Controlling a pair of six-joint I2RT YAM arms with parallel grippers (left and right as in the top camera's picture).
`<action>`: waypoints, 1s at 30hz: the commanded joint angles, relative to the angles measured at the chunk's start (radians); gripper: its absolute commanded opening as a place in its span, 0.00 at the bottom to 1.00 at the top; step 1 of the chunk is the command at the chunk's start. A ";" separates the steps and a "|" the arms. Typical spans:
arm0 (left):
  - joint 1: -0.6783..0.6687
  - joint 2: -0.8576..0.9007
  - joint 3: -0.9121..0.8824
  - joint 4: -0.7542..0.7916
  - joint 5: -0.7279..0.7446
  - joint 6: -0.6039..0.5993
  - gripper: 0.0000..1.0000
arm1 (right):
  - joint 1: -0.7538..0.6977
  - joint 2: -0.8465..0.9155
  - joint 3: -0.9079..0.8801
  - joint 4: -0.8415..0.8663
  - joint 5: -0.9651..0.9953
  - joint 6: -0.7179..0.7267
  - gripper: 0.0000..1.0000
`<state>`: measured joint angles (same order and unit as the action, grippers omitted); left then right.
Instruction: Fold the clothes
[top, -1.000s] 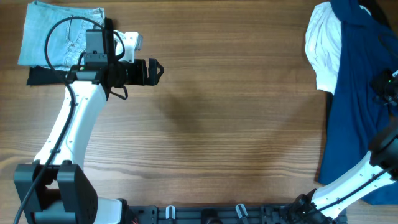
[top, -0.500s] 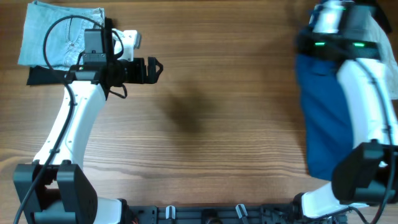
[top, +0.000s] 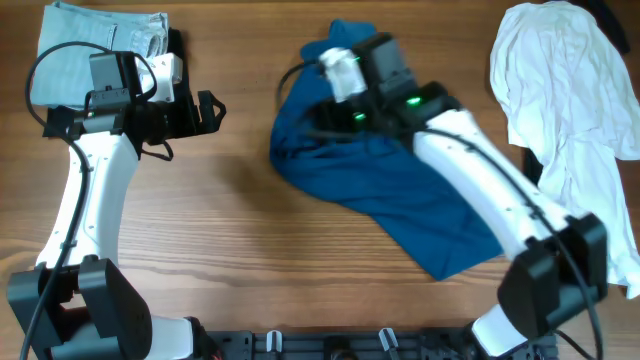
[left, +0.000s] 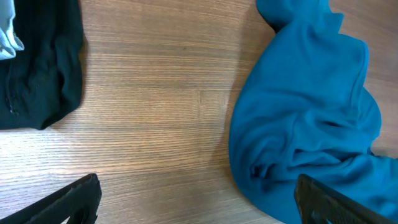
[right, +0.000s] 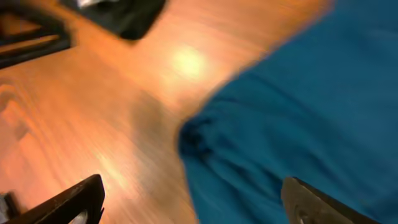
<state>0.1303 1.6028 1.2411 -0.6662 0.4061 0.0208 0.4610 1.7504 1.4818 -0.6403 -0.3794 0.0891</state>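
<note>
Right tool (right: 194, 198): fingers spread to both lower corners of the wrist view, with nothing pinched as far as the blur allows, poised directly over the bunched end of the blue shirt (top: 420, 200). In the overhead view the shirt lies crumpled on the surface (top: 250, 260) at frame centre, its long axis running diagonally from upper centre to lower right. Left tool (top: 208, 110): also spread and empty, at upper left, pointing toward the bunched end across bare wood, well apart. The right arm is the nearer; the left would have to reach rightward.
</note>
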 joint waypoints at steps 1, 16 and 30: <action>-0.048 0.000 0.018 0.004 0.005 0.022 1.00 | -0.188 -0.091 0.013 -0.059 0.021 0.014 0.88; -0.196 0.000 0.018 0.072 -0.094 -0.010 1.00 | -0.278 0.332 -0.003 0.287 -0.050 -0.042 0.73; -0.182 -0.001 0.018 0.071 -0.119 -0.010 1.00 | -0.178 0.329 0.089 0.451 -0.021 0.045 0.04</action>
<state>-0.0700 1.6028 1.2411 -0.5957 0.3073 0.0174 0.2916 2.1860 1.4914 -0.1665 -0.3878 0.0856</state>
